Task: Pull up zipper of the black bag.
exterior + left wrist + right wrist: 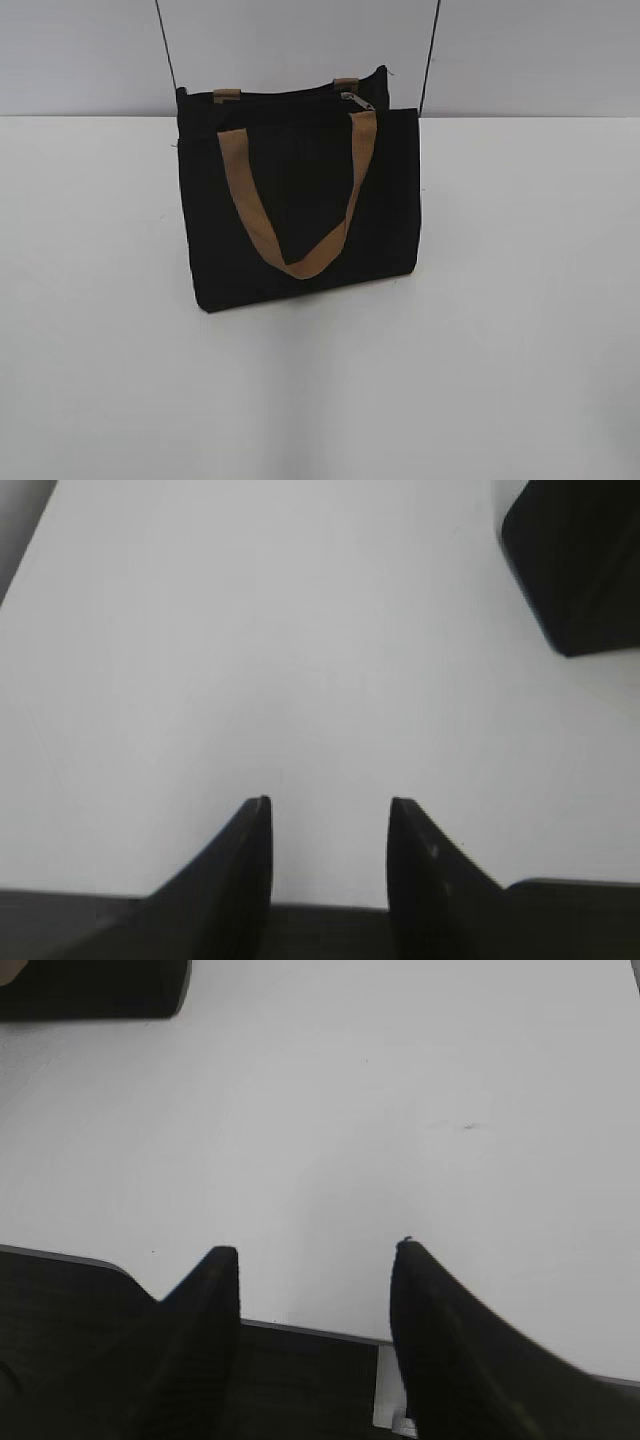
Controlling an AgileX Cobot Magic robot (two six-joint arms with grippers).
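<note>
The left gripper point(330, 825) has its two dark fingers spread apart with bare white table showing in the gap; it holds nothing and touches nothing. The right gripper point(315, 1265) is spread too, somewhat wider, and is likewise empty, with only the table point(520, 300) between and beyond its fingertips. Neither gripper shows in the exterior view.

The black bag point(300, 200) stands upright on the white table, a little left of the middle and toward the far side, close to the pale wall. A tan handle point(300, 262) hangs in a loop down its near face. At the right end of the bag's top edge sits the small metal zipper pull point(352, 99).

In the left wrist view a corner of the bag point(580, 570) lies far right, well apart from the fingers. In the right wrist view it point(95, 985) lies far left, also well apart.
</note>
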